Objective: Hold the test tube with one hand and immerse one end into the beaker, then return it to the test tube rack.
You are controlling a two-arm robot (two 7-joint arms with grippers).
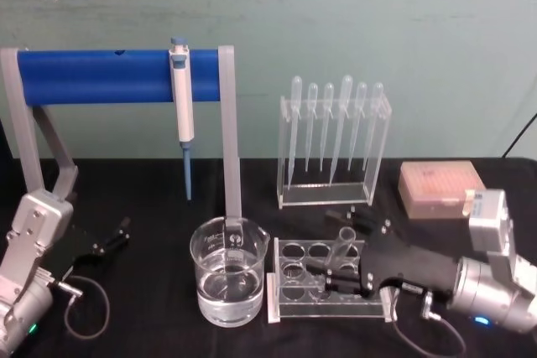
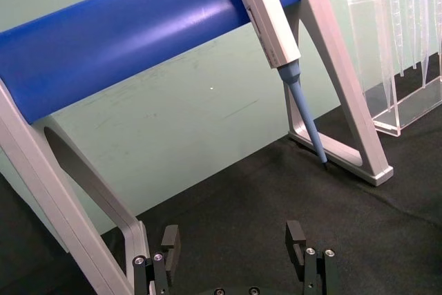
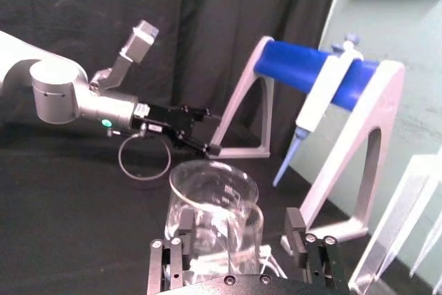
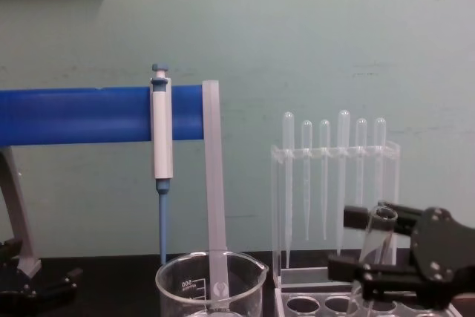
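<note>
one test tube (image 1: 343, 245) between right pincer (image 1: 336, 277) jaws

Along the back of the black table (image 1: 151, 308) we see a stand with a blue horizontal bar (image 1: 101, 75) on grey legs, and a white-and-blue pipettor (image 1: 181, 106) hangs from that bar with its blue tip pointing down, clear of the tabletop. To the right of the stand a clear acrylic holder (image 1: 334, 153) carries six thin translucent plastic pipettes (image 1: 327, 127) upright, bulbs on top, and further right lies a closed pinkish tip box (image 1: 441, 189). Nearer to us sits a low clear tube rack (image 1: 294, 287) with round holes, and behind everything rises a pale green wall (image 1: 336, 14).
</note>
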